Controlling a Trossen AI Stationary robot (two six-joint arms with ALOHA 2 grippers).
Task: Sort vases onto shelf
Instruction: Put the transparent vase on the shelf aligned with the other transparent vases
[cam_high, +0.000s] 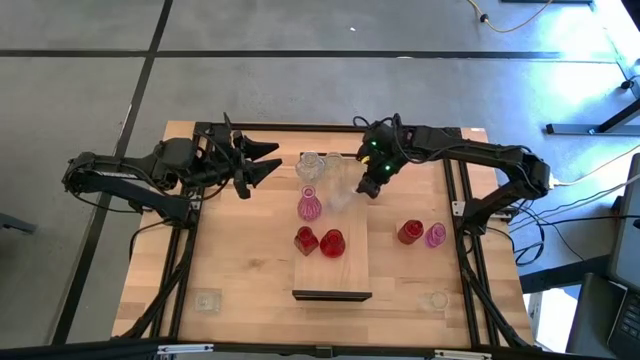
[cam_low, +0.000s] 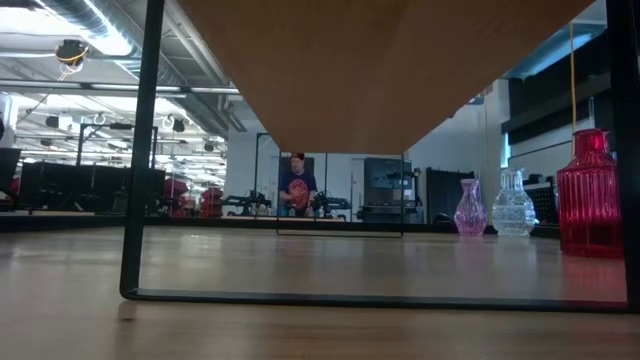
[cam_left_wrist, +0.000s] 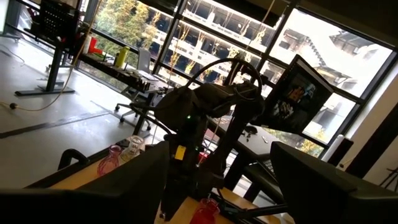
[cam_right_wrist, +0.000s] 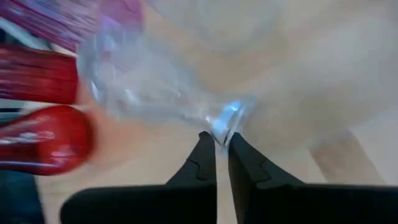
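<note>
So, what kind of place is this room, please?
Probably a robotics lab or an open workshop: bare grey concrete floor, exposed silver ceiling ducts, a loose yellow cable, and large glass windows facing another building.

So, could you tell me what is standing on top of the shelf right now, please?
The shelf carries two red vases, a pink vase, a clear vase and another clear vase pinched by the right gripper; that gripper hides part of the far end.

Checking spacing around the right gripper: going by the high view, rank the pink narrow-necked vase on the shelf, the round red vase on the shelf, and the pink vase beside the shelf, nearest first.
From the right gripper:
1. Pink narrow-necked glass vase, on the light-wood shelf, toward the left arm.
2. Round deep red glass vase, mid-shelf.
3. Small pink glass vase, off the shelf, beside the right arm.
</note>
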